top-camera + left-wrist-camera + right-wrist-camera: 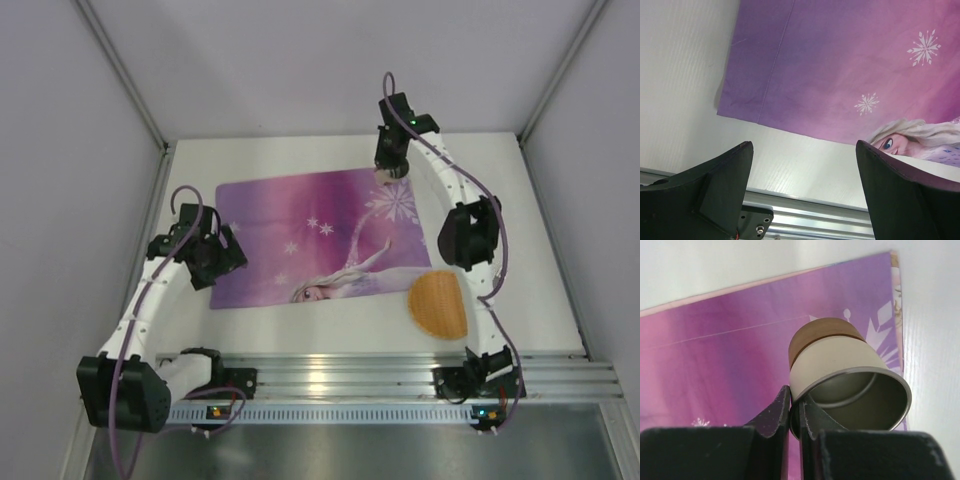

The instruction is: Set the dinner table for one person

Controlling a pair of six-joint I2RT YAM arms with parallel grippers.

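Observation:
A purple-pink snowflake placemat (pixel 310 235) lies on the white dinner table (pixel 290 155). My right gripper (pixel 391 172) is shut on the rim of a cream cup with a wooden base and metal inside (pixel 845 375), one finger inside and one outside. It holds the cup over the placemat's far right corner (pixel 880 300). My left gripper (pixel 218 262) is open and empty above the placemat's near left corner (pixel 735 107). An orange woven plate (pixel 438 303) lies on the table at the near right, beside the placemat.
A silver aluminium rail (pixel 400 375) runs along the table's near edge and shows in the left wrist view (pixel 810 215). Grey walls close in the table on the left, the far side and the right.

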